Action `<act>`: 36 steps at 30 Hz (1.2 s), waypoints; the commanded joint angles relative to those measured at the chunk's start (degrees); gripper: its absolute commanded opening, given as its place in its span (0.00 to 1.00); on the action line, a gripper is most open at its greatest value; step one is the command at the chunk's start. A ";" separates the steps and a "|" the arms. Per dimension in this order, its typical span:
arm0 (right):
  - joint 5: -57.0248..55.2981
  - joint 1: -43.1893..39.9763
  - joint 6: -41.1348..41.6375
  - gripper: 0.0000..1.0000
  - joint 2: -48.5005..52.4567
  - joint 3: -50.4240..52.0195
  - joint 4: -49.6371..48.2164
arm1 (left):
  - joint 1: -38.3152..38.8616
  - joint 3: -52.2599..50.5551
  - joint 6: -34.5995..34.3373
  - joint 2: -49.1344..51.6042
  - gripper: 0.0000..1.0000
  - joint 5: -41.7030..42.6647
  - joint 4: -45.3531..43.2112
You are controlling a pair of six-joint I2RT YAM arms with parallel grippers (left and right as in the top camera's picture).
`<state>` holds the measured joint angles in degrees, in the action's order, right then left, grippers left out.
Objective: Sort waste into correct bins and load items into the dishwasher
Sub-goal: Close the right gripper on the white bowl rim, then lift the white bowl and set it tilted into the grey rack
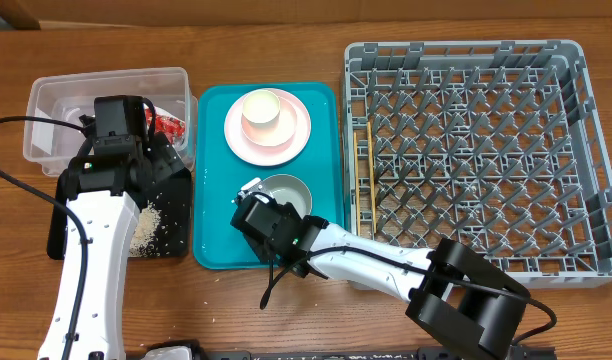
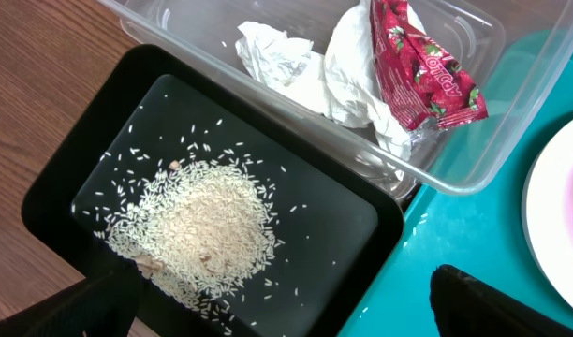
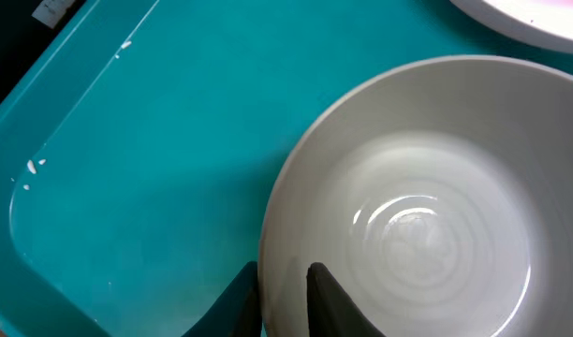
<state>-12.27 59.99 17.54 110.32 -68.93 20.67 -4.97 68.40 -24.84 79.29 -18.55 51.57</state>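
My right gripper [image 3: 285,300] is shut on the near rim of the white bowl [image 3: 427,215], one finger inside and one outside. The bowl [image 1: 283,192] sits on the teal tray [image 1: 216,150]. My left gripper [image 2: 286,309] is open above the black tray [image 2: 333,215], over the edge of a heap of rice [image 2: 198,229]. The clear tub [image 2: 474,140] holds a crumpled napkin [image 2: 296,75] and a red wrapper [image 2: 418,70]. A pink bowl [image 1: 267,112] stands on the pink plate [image 1: 296,135]. Chopsticks [image 1: 365,185] lie at the left edge of the grey dish rack [image 1: 476,150].
The teal tray [image 3: 155,140] carries a few stray rice grains near its corner. The black tray [image 1: 171,235] lies right against the tub [image 1: 56,110] and the teal tray. The dish rack fills the right half of the table.
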 commanded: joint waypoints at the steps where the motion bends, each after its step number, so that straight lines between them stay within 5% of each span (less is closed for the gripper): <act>1: -0.57 -0.04 -0.24 0.17 0.26 0.20 0.04 | -0.15 0.66 0.63 -0.55 1.00 0.59 0.07; 6: -0.57 -0.04 -0.22 0.04 -0.31 0.17 0.20 | -0.15 0.66 0.63 -0.55 1.00 0.61 0.07; 19: 6.86 -0.33 0.26 0.04 -8.15 -3.34 5.35 | -0.15 0.66 0.63 -0.55 1.00 0.61 0.07; 36: 61.02 -20.92 17.33 0.04 -30.62 -3.80 9.49 | -0.15 0.66 0.63 -0.55 1.00 0.61 0.07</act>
<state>35.22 42.72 31.03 82.08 -71.46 29.21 -4.97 68.40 -24.84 79.29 -18.55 51.57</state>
